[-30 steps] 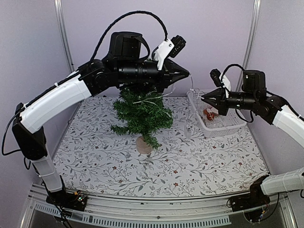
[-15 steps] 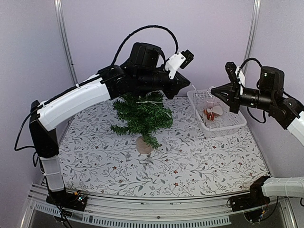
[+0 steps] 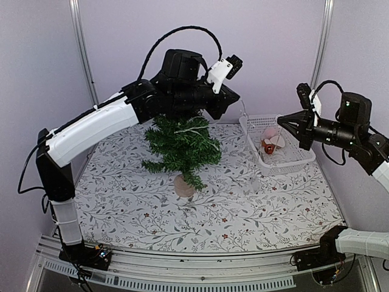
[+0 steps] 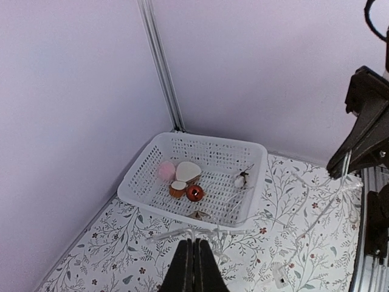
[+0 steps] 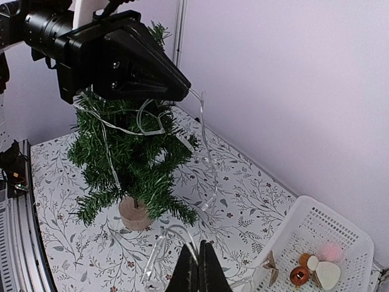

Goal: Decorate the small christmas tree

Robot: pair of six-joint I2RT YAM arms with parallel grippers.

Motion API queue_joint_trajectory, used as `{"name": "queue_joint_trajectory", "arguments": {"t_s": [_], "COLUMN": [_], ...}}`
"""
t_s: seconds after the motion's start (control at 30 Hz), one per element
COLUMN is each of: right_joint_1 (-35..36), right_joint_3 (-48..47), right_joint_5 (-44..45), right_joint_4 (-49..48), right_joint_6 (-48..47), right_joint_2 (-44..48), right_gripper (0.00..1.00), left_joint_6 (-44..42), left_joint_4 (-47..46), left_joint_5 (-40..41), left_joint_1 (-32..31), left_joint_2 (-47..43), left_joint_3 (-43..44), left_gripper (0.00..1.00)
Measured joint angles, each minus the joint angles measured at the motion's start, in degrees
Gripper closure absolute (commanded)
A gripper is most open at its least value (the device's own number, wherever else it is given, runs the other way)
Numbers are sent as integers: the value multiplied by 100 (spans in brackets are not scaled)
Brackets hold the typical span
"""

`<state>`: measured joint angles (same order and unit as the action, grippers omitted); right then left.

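The small christmas tree [image 3: 182,143] stands mid-table on its pale stump [image 3: 184,184]; it also shows in the right wrist view [image 5: 127,152]. A clear light string [image 3: 191,129] is draped over its upper branches. My left gripper [image 3: 236,99] hovers just right of the treetop, shut on the light string [image 4: 182,234]. My right gripper [image 3: 281,120] is in the air over the white basket [image 3: 282,165], shut on another part of the string [image 5: 182,234]. The string hangs slack between them.
The basket [image 4: 141,198] at the back right holds a red ball [image 4: 195,193], a pink pompom [image 4: 166,170], pale wooden pieces and other small ornaments. A small clear plastic piece of the string [image 4: 278,277] hangs above the floral tablecloth. Walls stand close behind and at the right.
My right gripper has moved right and back, drawing the string out. My left arm has lowered and its gripper has drawn back slightly above the treetop.
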<state>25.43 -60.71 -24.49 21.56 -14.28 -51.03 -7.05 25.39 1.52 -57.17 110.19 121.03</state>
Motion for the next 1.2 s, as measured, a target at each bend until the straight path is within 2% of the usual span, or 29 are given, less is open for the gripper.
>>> {"name": "queue_joint_trajectory", "arguments": {"t_s": [0.2,0.37,0.53,0.8,1.2], "right_joint_1": [-2,-219,-728,-1646,-2151], "right_joint_3": [-214,-212,-245,-354,-374], "right_joint_5": [116,885,1600,2494,2677], "right_joint_4": [-37,-33,-59,-278,-682], "right_joint_6": [118,363,715,1045,1294], "right_joint_2": [-317,-319,-542,-1043,-2350], "right_gripper": [100,100,100,100,100], "left_joint_6": [52,46,37,-33,-37], "left_joint_4": [-39,-439,-933,-1537,-1792], "left_joint_5": [-111,-393,-704,-776,-863], "left_joint_1": [2,2,2,4,15], "left_joint_2": [-2,-363,-1045,-1799,-1939], "left_joint_3": [-2,-479,-929,-1147,-1639], "left_gripper": [100,100,100,100,100]}}
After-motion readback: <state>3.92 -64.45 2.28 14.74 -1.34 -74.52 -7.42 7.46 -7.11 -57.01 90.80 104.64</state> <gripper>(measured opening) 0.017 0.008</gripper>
